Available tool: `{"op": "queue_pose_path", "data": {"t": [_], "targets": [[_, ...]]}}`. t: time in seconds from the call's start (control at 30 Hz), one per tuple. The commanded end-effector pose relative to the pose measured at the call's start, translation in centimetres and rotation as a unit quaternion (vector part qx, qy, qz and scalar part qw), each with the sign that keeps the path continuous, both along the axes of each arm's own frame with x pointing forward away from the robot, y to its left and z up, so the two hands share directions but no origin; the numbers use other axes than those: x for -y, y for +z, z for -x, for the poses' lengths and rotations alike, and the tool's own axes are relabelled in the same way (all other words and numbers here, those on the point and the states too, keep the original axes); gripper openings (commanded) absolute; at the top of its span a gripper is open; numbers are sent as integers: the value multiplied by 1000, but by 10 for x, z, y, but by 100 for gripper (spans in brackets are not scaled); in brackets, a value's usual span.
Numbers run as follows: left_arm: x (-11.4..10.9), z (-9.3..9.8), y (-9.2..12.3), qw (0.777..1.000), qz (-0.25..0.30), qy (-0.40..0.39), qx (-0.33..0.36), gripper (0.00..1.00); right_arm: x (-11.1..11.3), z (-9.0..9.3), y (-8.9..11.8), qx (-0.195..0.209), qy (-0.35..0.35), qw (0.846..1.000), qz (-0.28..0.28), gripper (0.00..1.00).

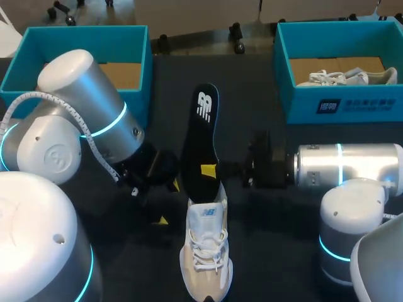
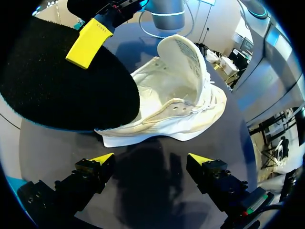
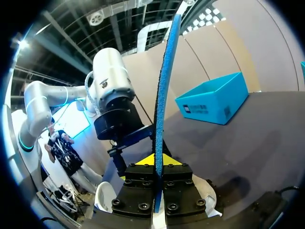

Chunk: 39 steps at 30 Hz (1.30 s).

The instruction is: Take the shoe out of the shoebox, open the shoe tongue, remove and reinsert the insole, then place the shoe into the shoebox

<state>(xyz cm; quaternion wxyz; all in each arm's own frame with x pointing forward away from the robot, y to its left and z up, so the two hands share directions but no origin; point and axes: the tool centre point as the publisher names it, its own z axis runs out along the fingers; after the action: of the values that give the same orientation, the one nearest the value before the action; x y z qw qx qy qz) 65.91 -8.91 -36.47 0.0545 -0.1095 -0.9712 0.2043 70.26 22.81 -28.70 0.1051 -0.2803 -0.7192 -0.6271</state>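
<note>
While the right jaws pinch the insole [image 1: 201,135] near one end, it runs in line with the shoe [image 1: 206,251] on the counter [image 1: 271,251], meeting its heel opening; left jaws gape empty beside the shoe.

White shoe [image 1: 206,251], tongue [image 2: 183,62] up — black insole [image 1: 200,135] out, beyond its heel.

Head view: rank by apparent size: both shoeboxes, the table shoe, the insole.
1. The left shoebox and right shoebox: alike, not ranked; my left arm hides part of one, the frame cuts the other.
2. The shoe.
3. The insole: similar length, narrower; held up nearer the camera, so unsure.
</note>
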Motion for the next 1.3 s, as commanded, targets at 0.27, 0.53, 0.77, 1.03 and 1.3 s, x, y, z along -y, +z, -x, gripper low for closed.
{"op": "queue_pose_path", "data": {"t": [0.27,0.53,0.77,1.03,1.3], "targets": [[0,1,-1,1000,0,0,1,100,-12,2,-5,-22,-30,999,-9,0],[0,1,-1,1000,0,0,1,100,-11,7,-9,-36,-44,998,-11,0],[0,1,-1,1000,0,0,1,100,-8,10,-14,-45,-49,998,-13,0],[0,1,-1,1000,0,0,1,100,-6,11,-14,-47,-50,998,-15,0],[0,1,-1,1000,0,0,1,100,0,6,-9,-47,-58,997,8,0]]}}
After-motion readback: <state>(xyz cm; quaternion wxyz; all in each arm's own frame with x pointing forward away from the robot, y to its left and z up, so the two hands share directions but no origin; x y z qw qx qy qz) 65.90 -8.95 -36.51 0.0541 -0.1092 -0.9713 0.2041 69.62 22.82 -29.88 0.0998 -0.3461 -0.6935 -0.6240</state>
